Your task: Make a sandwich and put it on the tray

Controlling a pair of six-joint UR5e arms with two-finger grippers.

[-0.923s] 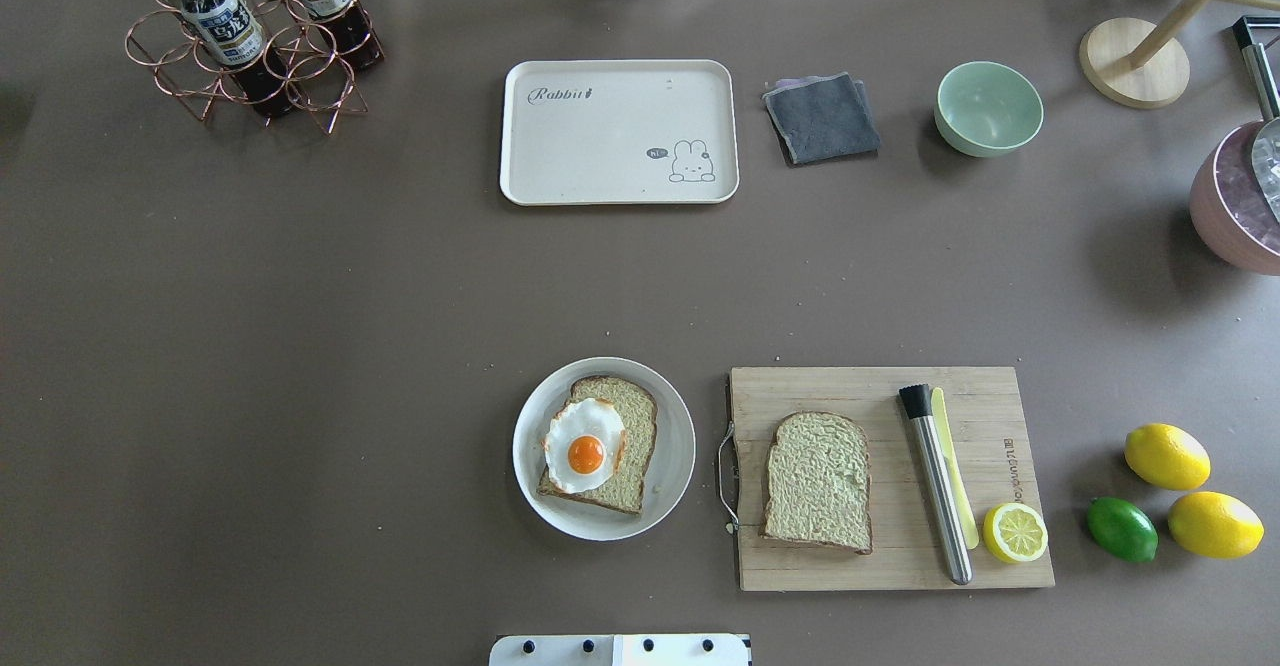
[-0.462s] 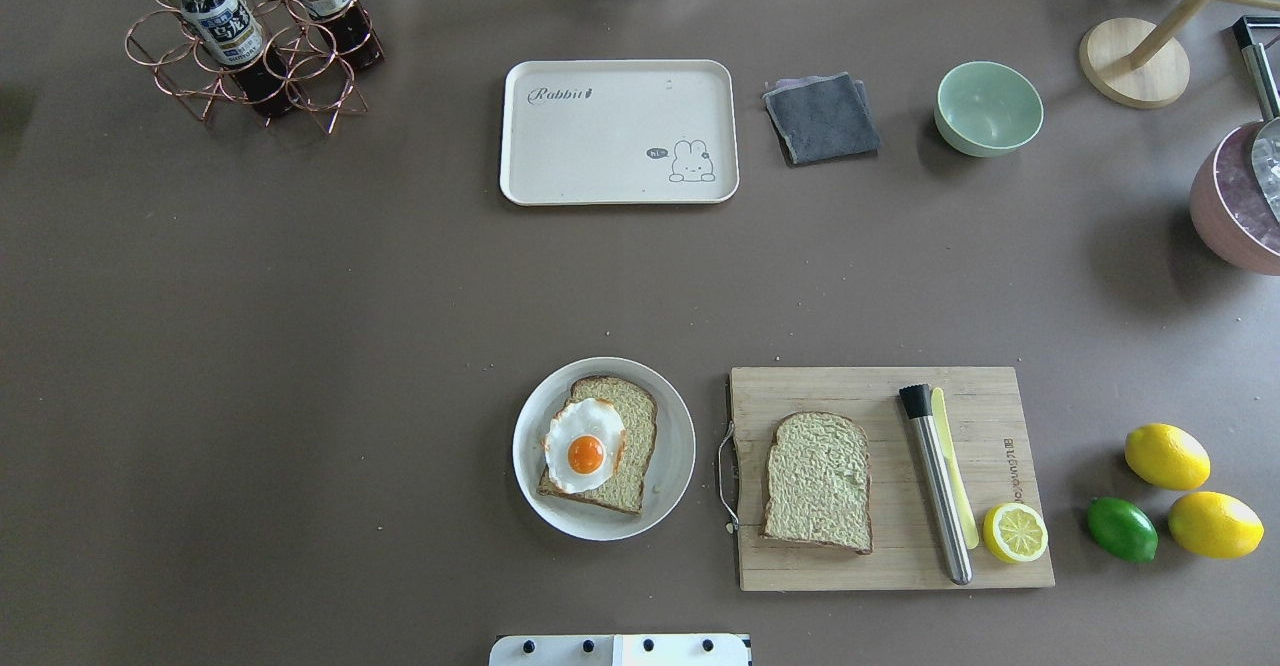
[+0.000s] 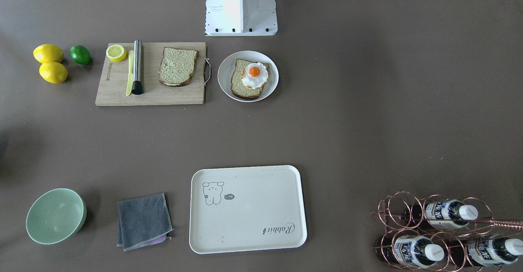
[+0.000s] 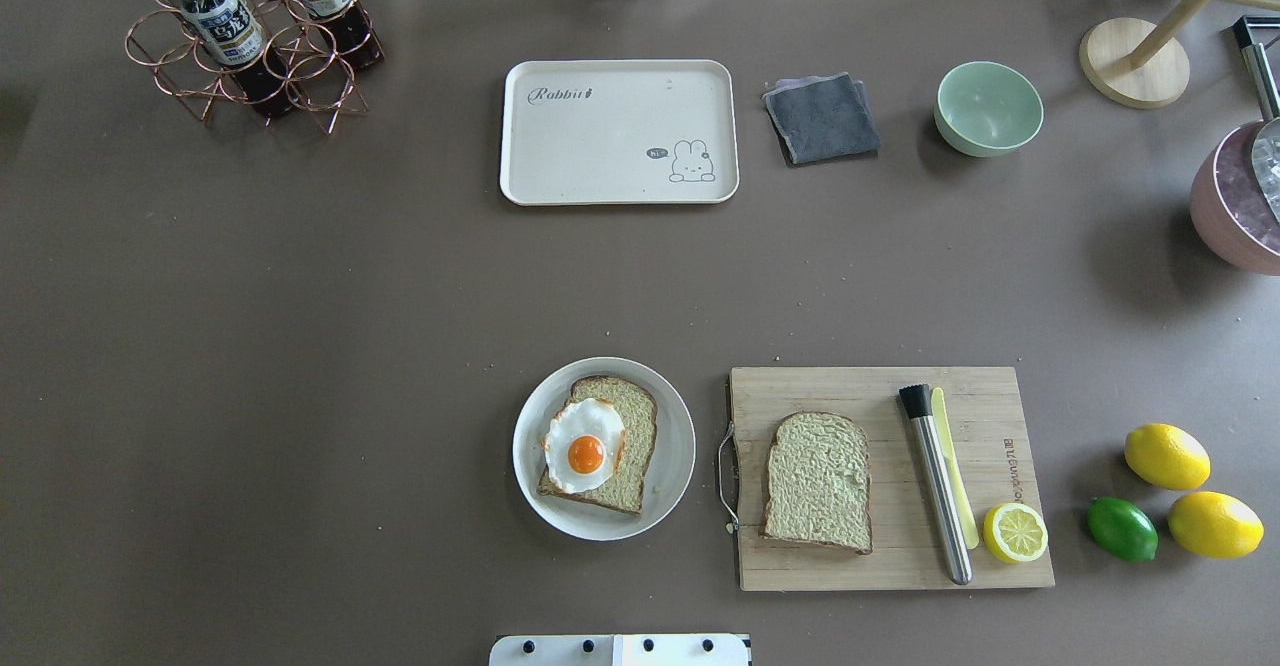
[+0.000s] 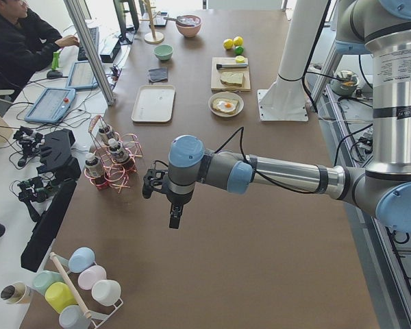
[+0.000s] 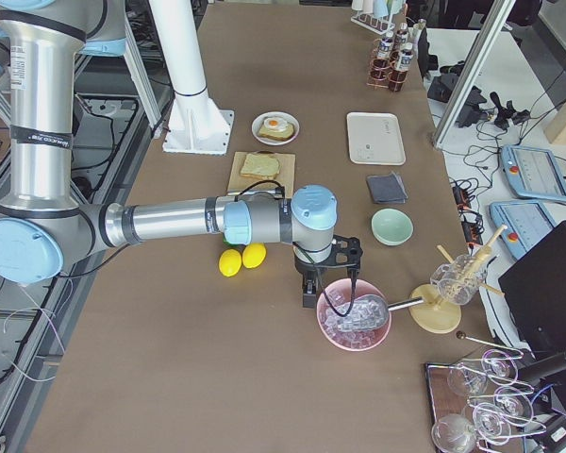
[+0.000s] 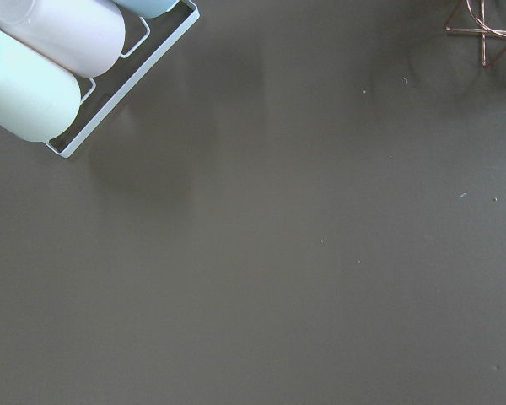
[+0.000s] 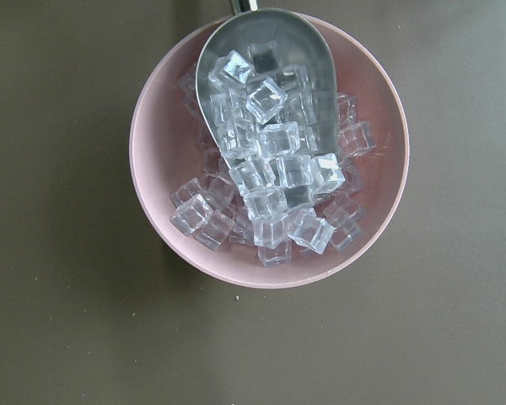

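One bread slice (image 4: 628,446) lies on a round white plate (image 4: 672,466) with the fried egg (image 4: 585,451) on top; it also shows in the front-facing view (image 3: 239,86). The second bread slice (image 4: 818,481) lies bare on the wooden cutting board (image 4: 850,386). The cream tray (image 4: 618,131) sits at the far middle of the table with nothing on it. My left gripper (image 5: 151,184) hovers far off near the bottle rack. My right gripper (image 6: 344,253) hovers over the pink ice bowl. I cannot tell whether either is open or shut.
On the board lie a steel muddler (image 4: 937,486), a yellow knife and a lemon half (image 4: 1015,532). Two lemons and a lime (image 4: 1122,528) lie to its right. A grey cloth (image 4: 820,118), green bowl (image 4: 988,108), bottle rack (image 4: 250,36) and pink ice bowl (image 8: 270,152) stand around.
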